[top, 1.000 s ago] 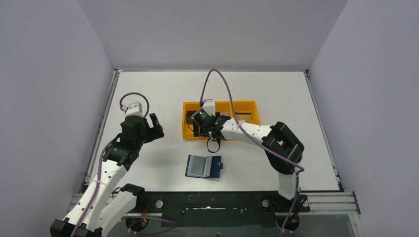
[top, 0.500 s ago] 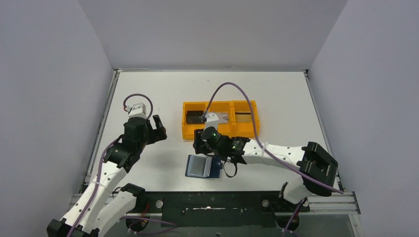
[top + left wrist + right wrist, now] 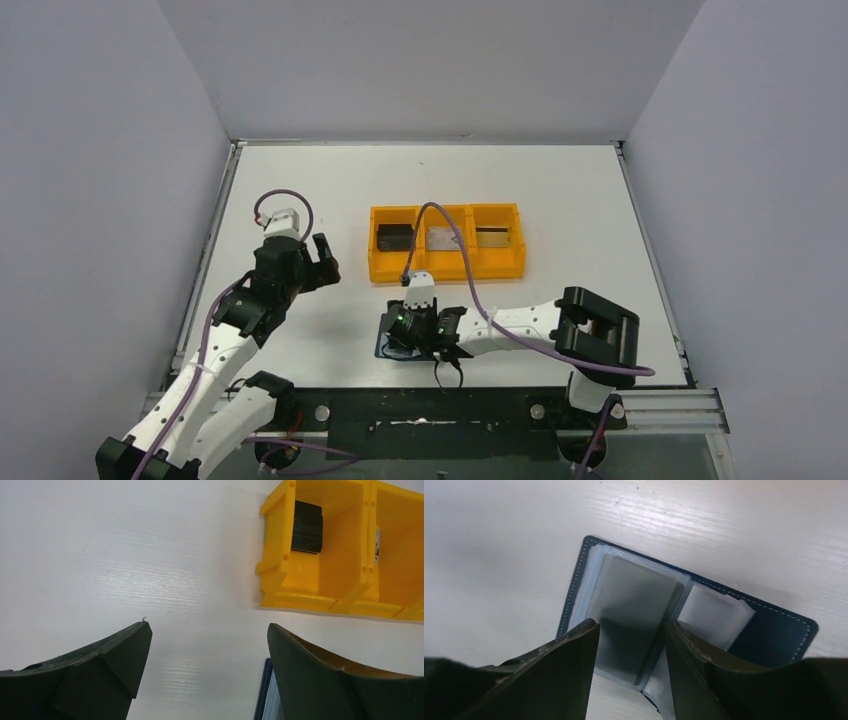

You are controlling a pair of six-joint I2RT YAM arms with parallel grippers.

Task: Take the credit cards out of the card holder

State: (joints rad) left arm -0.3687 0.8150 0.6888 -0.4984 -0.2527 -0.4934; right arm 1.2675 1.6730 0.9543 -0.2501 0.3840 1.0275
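We're in a boxed-in little bay: a pale lilac-grey left wall (image 3: pixel 100 220), a matching back wall (image 3: pixel 430 60) and a right wall (image 3: pixel 760 200) close round a flat white table top (image 3: pixel 600 190). The light is soft and even and the shadows faint, with a mild sheen on the board's fine grain. Along the near edge run a black base plate (image 3: pixel 430 420) and a ribbed silver metal rail (image 3: pixel 665 408).

You've got a white table board (image 3: pixel 499 540): smooth, fine linear grain, soft sheen. Navy leather-look card holder (image 3: pixel 774 635): matt, pale stitched edge. Its frosted translucent plastic sleeves (image 3: pixel 634 595) look semi-gloss. At 12 o'clock from it, orange moulded plastic tray (image 3: pixel 310 595), glossy. Right gripper (image 3: pixel 633 624) and left gripper (image 3: pixel 209 626): dark plastic fingers (image 3: pixel 549 675), matt, scuffed, rough-edged.
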